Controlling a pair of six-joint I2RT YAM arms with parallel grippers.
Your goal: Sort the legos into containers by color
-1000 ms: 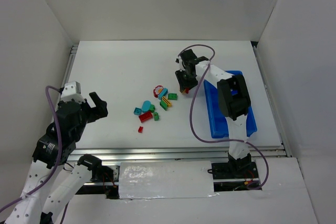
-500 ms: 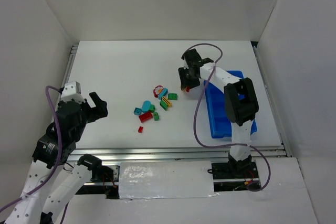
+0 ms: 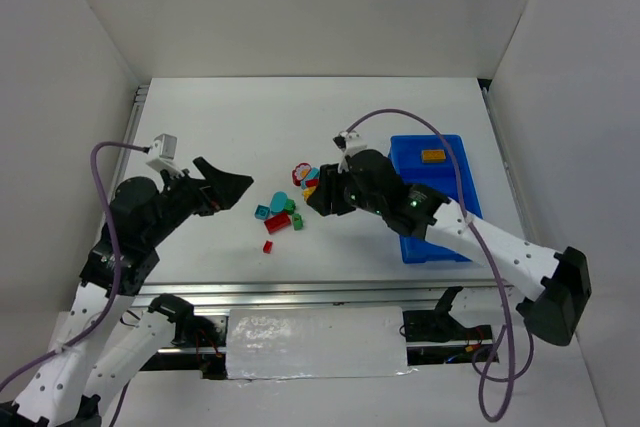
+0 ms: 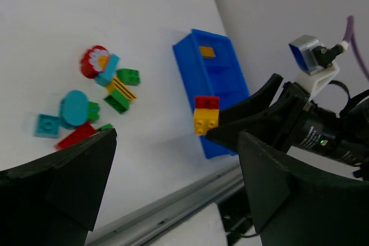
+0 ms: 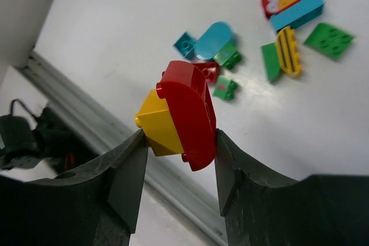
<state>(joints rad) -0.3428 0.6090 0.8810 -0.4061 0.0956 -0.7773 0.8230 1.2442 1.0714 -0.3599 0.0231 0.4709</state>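
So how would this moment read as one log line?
right gripper: shut on red-yellow lego, in the air | left gripper: open, empty | tray: one orange lego inside | pile: unsorted

Left arm (image 3: 130, 217) and right arm (image 3: 500, 247): links were cased in white shells, joints in black housings. One purple cable (image 3: 97, 162) ran along the left arm, a second purple cable (image 3: 395, 113) along the right. A small grey camera block (image 3: 165, 147) sat on a white bracket at the wrist. Fingers (image 5: 124, 182) were matte black and wedge-shaped. A green indicator light (image 3: 410, 204) glowed on the right arm's housing.
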